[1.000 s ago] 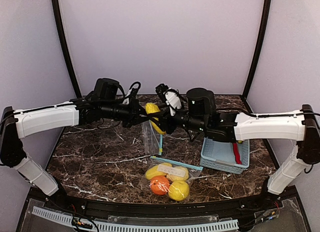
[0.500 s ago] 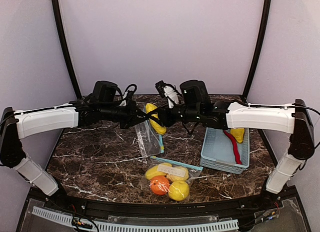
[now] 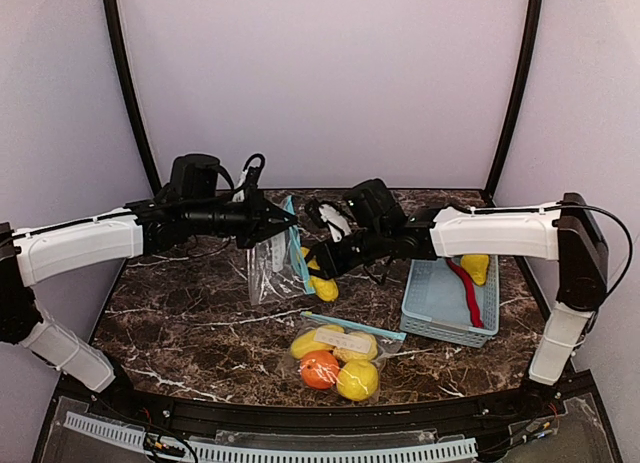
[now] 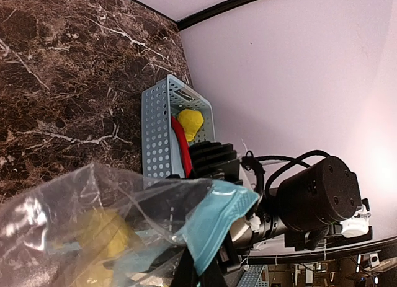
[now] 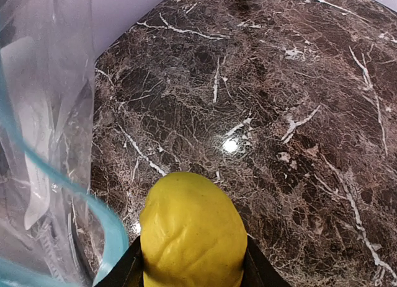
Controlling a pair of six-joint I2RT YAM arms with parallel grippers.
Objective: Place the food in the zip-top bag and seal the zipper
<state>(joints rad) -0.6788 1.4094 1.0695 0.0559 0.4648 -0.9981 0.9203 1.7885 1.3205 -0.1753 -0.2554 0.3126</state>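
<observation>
Pinching the clear plastic zip-top bag by its teal zipper edge, left tool is clenched so the mouth hangs below it; right tool grasps a glossy yellow fruit just beside that opening, guessing it's lining up the drop.

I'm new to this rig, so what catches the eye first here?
Mid-table, the left fingers pinch a clear zip-top bag aloft near its teal zipper, and the right fingers hold a yellow fruit beside it. At the near edge lies a filled bag of yellow fruits and an orange; a blue basket holding a red chili sits on the right.
</observation>
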